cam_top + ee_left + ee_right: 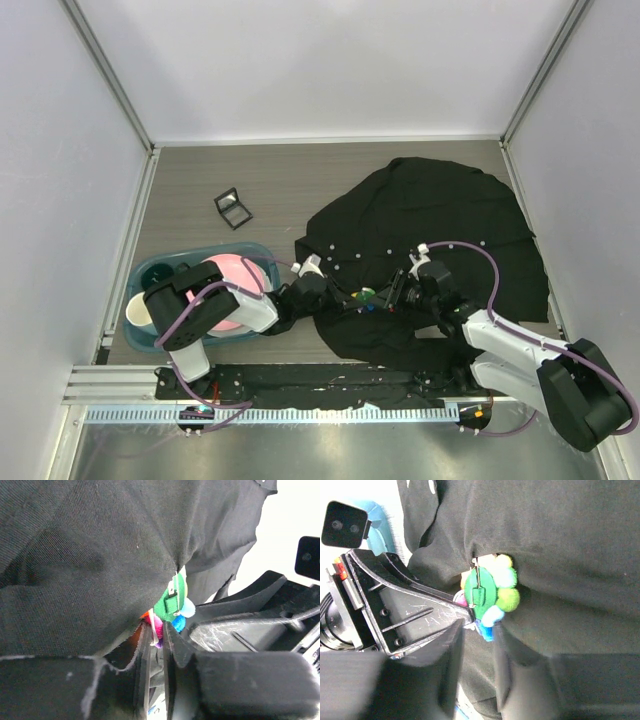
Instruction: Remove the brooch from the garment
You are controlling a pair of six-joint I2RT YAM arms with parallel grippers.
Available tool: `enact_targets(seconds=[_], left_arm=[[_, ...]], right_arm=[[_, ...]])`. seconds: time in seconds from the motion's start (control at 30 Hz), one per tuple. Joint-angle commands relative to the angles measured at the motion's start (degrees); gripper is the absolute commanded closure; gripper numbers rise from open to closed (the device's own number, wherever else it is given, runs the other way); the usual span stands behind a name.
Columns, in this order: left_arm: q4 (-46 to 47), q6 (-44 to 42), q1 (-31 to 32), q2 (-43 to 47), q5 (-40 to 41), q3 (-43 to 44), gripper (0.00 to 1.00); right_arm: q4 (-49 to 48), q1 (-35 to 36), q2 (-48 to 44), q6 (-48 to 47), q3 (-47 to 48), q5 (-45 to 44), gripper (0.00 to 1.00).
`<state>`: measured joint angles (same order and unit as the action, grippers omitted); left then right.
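Note:
The black garment (430, 210) lies crumpled at the table's centre right. The brooch (366, 297) sits at its near edge, between my two grippers. In the left wrist view the brooch (171, 602) shows its green back and clasp, still pinned in the cloth (100, 555). My left gripper (156, 630) is shut on the brooch's pink and purple petals. In the right wrist view the brooch (490, 592) hangs from the garment (560, 540). My right gripper (480, 630) is open, its tips on either side of the blue petal. The left gripper (420, 615) reaches in from the left.
A blue basin (160, 268) holding a pink plate and cups stands at the left, beside the left arm. A small black-framed square object (233, 208) lies on the table behind it. White walls enclose the table on three sides.

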<state>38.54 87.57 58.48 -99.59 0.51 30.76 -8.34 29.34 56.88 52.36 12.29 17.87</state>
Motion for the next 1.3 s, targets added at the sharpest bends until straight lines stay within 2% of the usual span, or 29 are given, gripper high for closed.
enact_targets(seconds=[0.0,0.1,0.27,0.3,0.53,0.7,0.87,0.9,1.1,1.27], left_arm=[[-4.78,-3.81,0.23,0.71,1.16,2.54,0.87],[-5.32,-4.51,0.23,1.15,1.16,2.2,0.93],[-4.1,-4.43,0.23,0.19,-0.07,2.11,0.96],[-3.66,-3.99,0.23,0.1,-0.16,1.85,1.0],[0.12,-2.49,0.14,1.77,-2.53,1.31,1.0],[-1.1,-2.93,-0.21,3.7,-3.85,2.46,1.0],[-0.58,-2.85,-0.73,3.53,-4.47,2.37,1.0],[0.12,-2.76,-0.73,3.44,-4.64,2.37,1.0],[0.04,-2.93,-1.08,3.17,-5.08,2.81,1.0],[0.04,-2.93,-1.35,4.14,-4.82,2.2,1.0]], right_arm=[[-0.1,-0.51,-0.81,-2.08,1.85,-0.46,0.56],[0.43,-1.13,1.38,-4.36,3.61,0.67,0.48],[0.43,-1.92,6.57,-7.0,7.03,2.17,0.45],[0.43,-2.01,7.18,-7.7,7.48,2.61,0.45],[1.31,-3.94,9.21,-10.17,8.89,4.45,0.45],[2.62,-5.0,7.2,-10.08,8.27,4.46,0.42],[3.06,-6.58,7.19,-7.63,7.92,5.77,0.37],[2.8,-6.75,7.36,-6.93,7.92,6.3,0.33],[2.88,-7.28,8.07,-4.46,7.66,7.53,0.33],[2.98,-7.72,4.3,-2.0,5.29,8.23,0.33]])
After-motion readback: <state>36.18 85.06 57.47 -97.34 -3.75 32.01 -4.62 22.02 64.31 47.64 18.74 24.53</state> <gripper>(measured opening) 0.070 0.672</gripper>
